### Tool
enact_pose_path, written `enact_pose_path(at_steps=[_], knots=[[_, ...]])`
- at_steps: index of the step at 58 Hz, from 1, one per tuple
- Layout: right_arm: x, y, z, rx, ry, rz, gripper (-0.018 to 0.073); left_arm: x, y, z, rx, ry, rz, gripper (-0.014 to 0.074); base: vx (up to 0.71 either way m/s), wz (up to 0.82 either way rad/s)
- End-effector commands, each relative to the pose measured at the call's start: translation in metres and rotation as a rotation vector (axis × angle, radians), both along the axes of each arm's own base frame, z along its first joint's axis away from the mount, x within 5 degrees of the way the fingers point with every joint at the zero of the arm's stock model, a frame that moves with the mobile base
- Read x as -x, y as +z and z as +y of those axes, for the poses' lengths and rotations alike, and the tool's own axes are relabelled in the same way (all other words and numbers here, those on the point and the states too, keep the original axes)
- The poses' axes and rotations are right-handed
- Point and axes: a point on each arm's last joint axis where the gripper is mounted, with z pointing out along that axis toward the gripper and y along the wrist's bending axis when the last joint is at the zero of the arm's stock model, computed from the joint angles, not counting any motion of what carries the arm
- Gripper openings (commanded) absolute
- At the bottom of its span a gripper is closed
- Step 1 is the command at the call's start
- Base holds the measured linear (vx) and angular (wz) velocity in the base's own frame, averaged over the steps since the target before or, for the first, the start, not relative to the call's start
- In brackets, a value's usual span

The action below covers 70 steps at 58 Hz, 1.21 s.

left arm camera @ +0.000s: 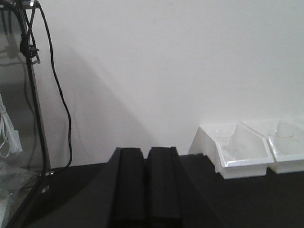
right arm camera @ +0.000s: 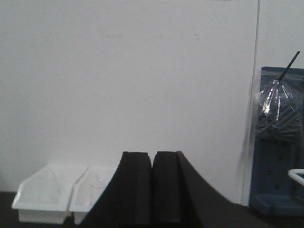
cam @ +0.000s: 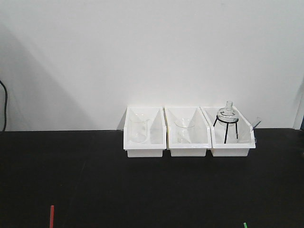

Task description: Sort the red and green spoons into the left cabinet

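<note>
- Left gripper (left arm camera: 145,187): jaws pressed together, nothing held, level over the bench (left arm camera: 247,199); judged on the move ahead of a pick.
- Right gripper (right arm camera: 152,187): likewise closed and empty.
- Red spoon (cam: 52,216): laid near left.
- Green spoon (cam: 245,225): laid near right; one is judged set within each arm's reach.
- Left cabinet (left arm camera: 14,109): not in view; neither spoon is stowed yet.
- White bins (cam: 145,142): ranged far centre, glassware kept inside.

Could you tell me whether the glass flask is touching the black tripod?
Touching: the front view shows the flask resting on the ring of the tripod.
</note>
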Motion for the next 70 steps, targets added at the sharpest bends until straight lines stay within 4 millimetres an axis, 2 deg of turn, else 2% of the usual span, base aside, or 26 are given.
enact_pose_path(at_steps=[1,9,18,30,39,45,51,61,66,70], knots=[[-0.016,0.04,-0.001,0.047,-0.027,0.023,-0.0004,-0.024,0.032,-0.002,-0.026,0.0,0.006,-0.0001,0.0,0.0],[-0.039,0.066,0.001,0.042,-0.018,0.022,-0.0004,-0.054,0.052,-0.004,-0.028,-0.003,0.039,-0.0001,0.0,0.0],[-0.061,0.073,0.003,0.026,0.001,0.017,-0.0004,-0.077,0.055,-0.007,-0.013,-0.013,0.044,-0.0001,0.0,0.0],[-0.074,0.069,0.003,-0.01,0.014,0.042,0.0008,-0.087,0.055,-0.008,-0.016,-0.02,0.027,0.0025,0.0,0.0],[-0.074,0.07,0.004,-0.027,0.019,0.035,0.0069,-0.089,0.054,-0.008,-0.015,-0.021,0.025,0.0111,0.0,0.0],[-0.074,0.07,0.004,-0.026,0.02,0.031,0.0148,-0.089,0.054,-0.008,-0.015,-0.021,0.025,0.0214,0.0,0.0],[-0.074,0.07,0.004,-0.026,0.02,0.031,0.0283,-0.089,0.054,-0.008,-0.015,-0.021,0.027,0.034,0.0,0.0],[-0.074,0.07,0.004,-0.026,0.02,0.031,0.0589,-0.089,0.054,-0.008,-0.015,-0.021,0.027,0.0542,0.0,0.0],[-0.074,0.071,0.004,-0.026,0.021,0.026,0.0699,-0.089,0.054,-0.008,-0.015,-0.021,0.027,0.0597,0.0,0.0],[-0.074,0.07,0.004,-0.051,0.026,0.028,0.0732,-0.089,0.054,-0.008,-0.015,-0.021,0.027,0.0617,0.0,0.0]])
